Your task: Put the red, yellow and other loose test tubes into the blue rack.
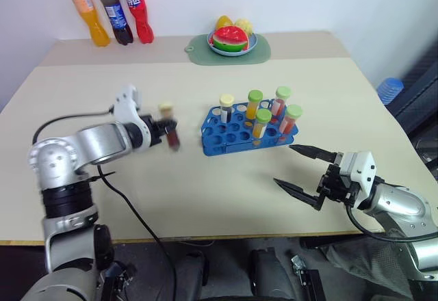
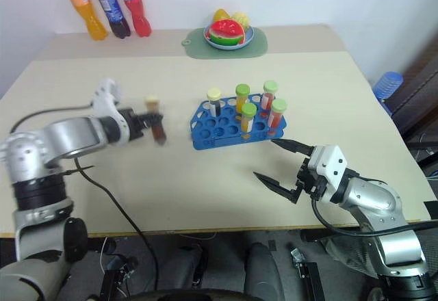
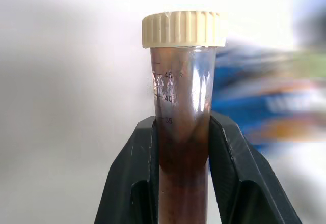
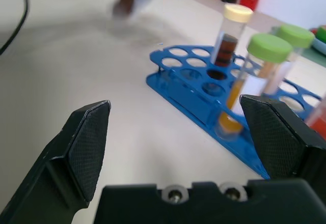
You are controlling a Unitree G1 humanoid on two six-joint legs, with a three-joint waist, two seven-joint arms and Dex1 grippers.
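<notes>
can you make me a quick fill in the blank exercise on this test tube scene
1. The left gripper is shut on a tube of dark brown liquid with a ____ cap.
2. The right gripper is ____ and holds nothing.
3. The rack on the table is ____ in colour.
4. ____ soda bottles stand at the table's far edge.

Missing words: cream; open; blue; three

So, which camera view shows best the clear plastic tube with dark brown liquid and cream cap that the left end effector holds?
The left wrist view: the clear plastic tube with dark brown liquid and cream cap stands close up, clamped between the left end effector fingers, its scale marks readable. Both eye views show it small and blurred; the right wrist view gives a blur.
</notes>
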